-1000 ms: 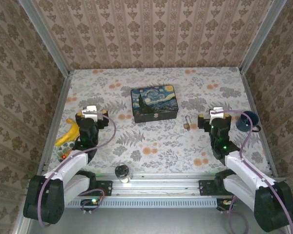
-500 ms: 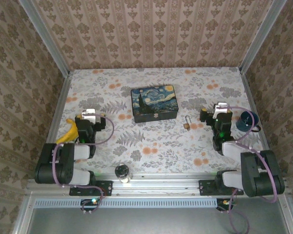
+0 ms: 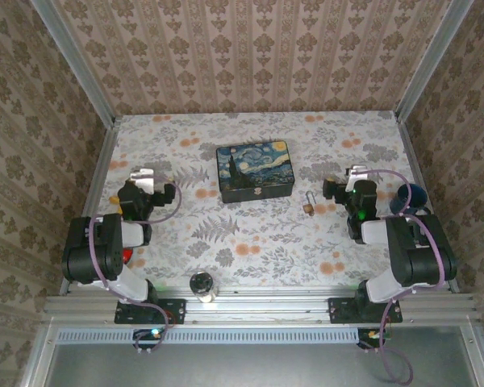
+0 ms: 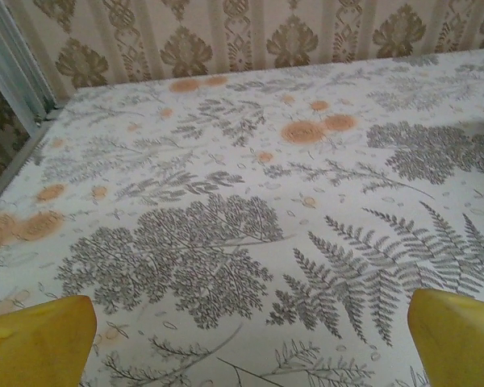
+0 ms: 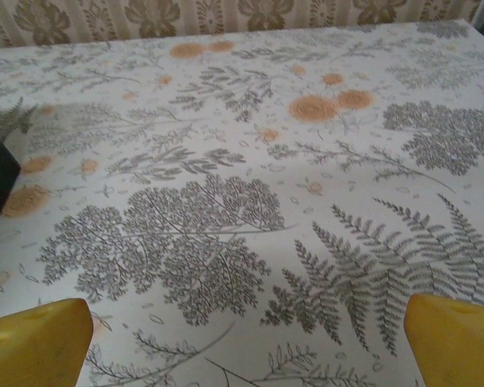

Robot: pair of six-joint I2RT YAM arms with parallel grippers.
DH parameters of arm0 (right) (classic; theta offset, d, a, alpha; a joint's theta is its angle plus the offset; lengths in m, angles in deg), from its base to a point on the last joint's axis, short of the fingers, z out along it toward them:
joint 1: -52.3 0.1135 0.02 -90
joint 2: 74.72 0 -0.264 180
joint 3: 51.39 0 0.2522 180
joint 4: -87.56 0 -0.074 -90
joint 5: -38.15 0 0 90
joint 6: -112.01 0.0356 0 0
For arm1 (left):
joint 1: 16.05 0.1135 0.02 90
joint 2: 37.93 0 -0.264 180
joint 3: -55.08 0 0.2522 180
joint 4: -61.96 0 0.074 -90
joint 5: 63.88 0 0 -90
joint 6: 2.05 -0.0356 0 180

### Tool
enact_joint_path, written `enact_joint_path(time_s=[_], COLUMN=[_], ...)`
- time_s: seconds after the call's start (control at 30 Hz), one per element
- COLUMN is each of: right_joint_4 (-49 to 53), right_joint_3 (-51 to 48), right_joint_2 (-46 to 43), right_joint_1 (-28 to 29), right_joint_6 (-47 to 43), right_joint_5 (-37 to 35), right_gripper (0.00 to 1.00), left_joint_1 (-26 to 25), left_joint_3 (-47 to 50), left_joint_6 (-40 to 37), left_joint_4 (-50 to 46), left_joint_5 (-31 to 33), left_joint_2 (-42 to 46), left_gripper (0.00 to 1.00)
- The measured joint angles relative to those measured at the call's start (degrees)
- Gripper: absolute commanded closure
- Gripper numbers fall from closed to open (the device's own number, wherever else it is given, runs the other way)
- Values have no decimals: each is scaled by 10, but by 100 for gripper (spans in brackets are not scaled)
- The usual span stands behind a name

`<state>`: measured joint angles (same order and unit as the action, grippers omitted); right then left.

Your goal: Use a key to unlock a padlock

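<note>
Top external view first: the only thing close to a label is the lid of the tin box [image 3: 254, 171], which carries a swirling night-sky painting in dark blue and yellow. Any lettering on it is too small for me to read. The box sits on a counter [image 3: 250, 250] covered with a pale cloth printed with grey ferns and orange blossoms. Striped brown-and-beige damask wallpaper lines the walls round it, with bare metal posts in the far corners and a metal rail along the near edge. In front of the box and a little to its left, close to that rail, stands a small round glassy thing [image 3: 202, 285]. Far to the right of the box, by the side wall, is a dark blue round object [image 3: 410, 199].

The padlock [image 3: 308, 206] lies to the right of the box, just off its near right corner, with its thin shackle pointing toward the back wall. The right end effector [image 3: 353, 177] is farther right of the box, near the padlock but not touching it. The left end effector [image 3: 143, 179] is left of the box, well apart from the padlock.

Both are spread wide and hold nothing. In each wrist view the yellow fingers [image 4: 40, 339] [image 5: 460, 339] sit in the bottom corners with bare cloth between them.
</note>
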<state>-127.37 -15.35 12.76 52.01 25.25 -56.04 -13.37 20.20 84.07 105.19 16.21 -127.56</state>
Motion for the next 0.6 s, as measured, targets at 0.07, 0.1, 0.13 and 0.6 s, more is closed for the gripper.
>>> enact_joint_path(time_s=[0.07, 0.1, 0.13, 0.6], right_joint_4=[0, 0, 1, 1], right_joint_3=[1, 1, 1, 1], right_joint_2=[0, 0, 0, 0], right_joint_1=[0, 0, 0, 2], right_joint_6=[0, 0, 0, 0], right_joint_5=[2, 2, 2, 2], right_gripper=[0, 0, 0, 0], left_joint_1=[0, 0, 0, -8], left_joint_3=[0, 0, 0, 0], left_joint_6=[0, 0, 0, -1], left_joint_4=[-9, -12, -14, -17], left_joint_5=[-4, -5, -7, -8], left_joint_2=[0, 0, 0, 0], left_gripper=[0, 0, 0, 0])
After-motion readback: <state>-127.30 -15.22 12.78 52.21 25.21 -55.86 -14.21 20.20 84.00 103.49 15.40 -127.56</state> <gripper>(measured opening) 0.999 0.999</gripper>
